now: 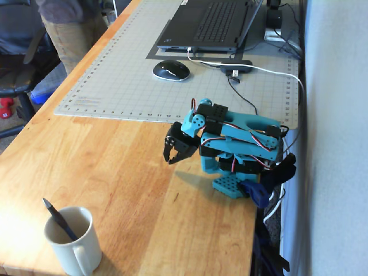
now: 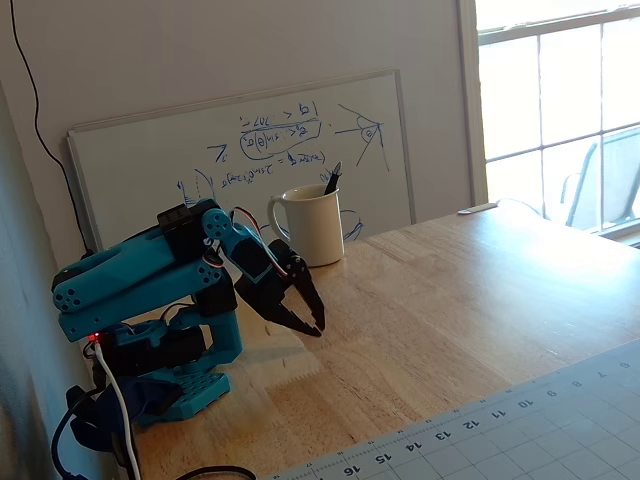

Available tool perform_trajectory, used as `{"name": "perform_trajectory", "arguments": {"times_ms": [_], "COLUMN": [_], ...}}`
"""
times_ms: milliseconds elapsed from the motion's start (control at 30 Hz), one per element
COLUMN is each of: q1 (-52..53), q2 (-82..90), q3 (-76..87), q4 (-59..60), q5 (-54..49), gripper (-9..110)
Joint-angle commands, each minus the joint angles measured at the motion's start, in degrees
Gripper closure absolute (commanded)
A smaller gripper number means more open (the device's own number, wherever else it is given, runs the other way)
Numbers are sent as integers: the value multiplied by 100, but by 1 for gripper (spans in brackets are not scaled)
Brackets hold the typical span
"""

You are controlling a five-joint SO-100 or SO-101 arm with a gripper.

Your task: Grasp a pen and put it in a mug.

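One slim dark pen stands tilted inside one off-white ceramic mug, lower left of a fixed view. The single black two-finger gripper, mid-frame, hangs closed and empty, well apart from the mug, on the folded teal arm.

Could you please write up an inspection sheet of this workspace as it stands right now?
Surface: wooden table with a gridded cutting mat at its far end.
Job's things: pen stands tilted inside the mug, its end above the rim; mug upright near the table's edge.
Clutter: laptop and computer mouse on the mat.
Grippers: gripper empty, fingers closed, pointing down above the table, away from the mug; arm folded.
Cables: white cable runs across the mat; more wires hang at the arm's base.
Surroundings: whiteboard leans on the wall behind the mug; window beside it; a person stands at the table's far end.
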State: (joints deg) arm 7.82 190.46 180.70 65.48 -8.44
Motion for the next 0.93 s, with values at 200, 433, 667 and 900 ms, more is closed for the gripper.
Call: {"name": "perform_trajectory", "arguments": {"times_ms": [200,433,667,900], "q1": [62,70,70,70], "q2": [149,149,149,149], "q3": [-79,-79,-79,-79], "q4": [114,114,114,114], "q5": [-70,-70,-70,-70], "gripper": [101,101,101,101]}}
